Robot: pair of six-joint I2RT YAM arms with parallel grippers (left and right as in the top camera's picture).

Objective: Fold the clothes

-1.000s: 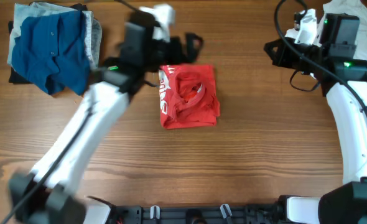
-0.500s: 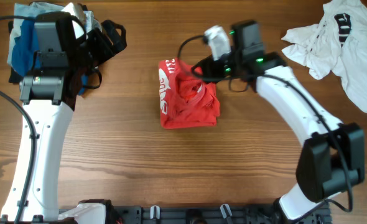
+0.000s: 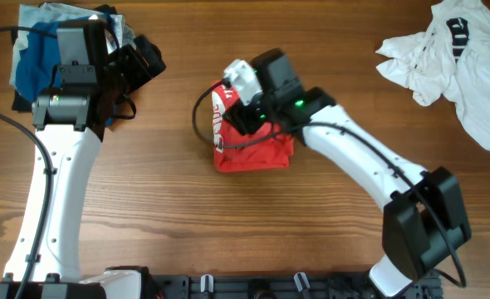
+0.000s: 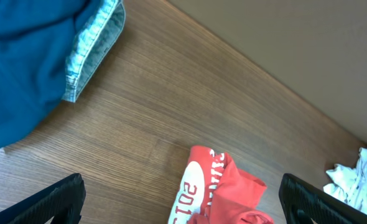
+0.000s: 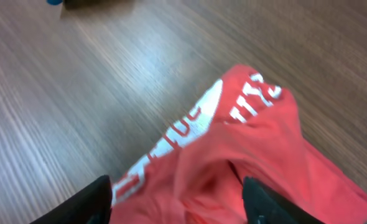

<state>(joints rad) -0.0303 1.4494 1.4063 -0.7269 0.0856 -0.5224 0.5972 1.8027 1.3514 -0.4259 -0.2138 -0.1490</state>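
The red T-shirt (image 3: pixel 257 149) is lying near the middle of the counter (image 3: pixel 228 241), bunched into a rough, lumpy square with its white lettering (image 5: pixel 183 127) showing along one edge. The right hand (image 3: pixel 235 123) is hovering right over the upper left part of that bundle. In its wrist view the two fingers (image 5: pixel 87 202) are standing spread, one on each side of a raised red ridge, and are pinching nothing, though whether the tips are brushing the cloth is hard to tell. The left hand (image 3: pixel 139 60) is hanging well away, beside the pile of blue clothes (image 3: pixel 41 66) at the far left corner, its jaws spread wide and holding nothing. The white garment (image 3: pixel 465 62) is sprawling crumpled at the far right corner, well apart from both hands.

The shirt is looking light, thin and limp: it is likely going to sag, drape and drag along the wood rather than keep a shape, and a fold is going to slide open unless it is laid flat. Nothing about it is looking fragile, so a firm pinch is doing no harm. The best hold is probably lying at an edge or a raised crease, where the fingers are closing on a single ridge of cloth, and the printed side by the lettering is offering such an edge. Grabbing the thick middle is risking lifting several layers at once and undoing the bundle
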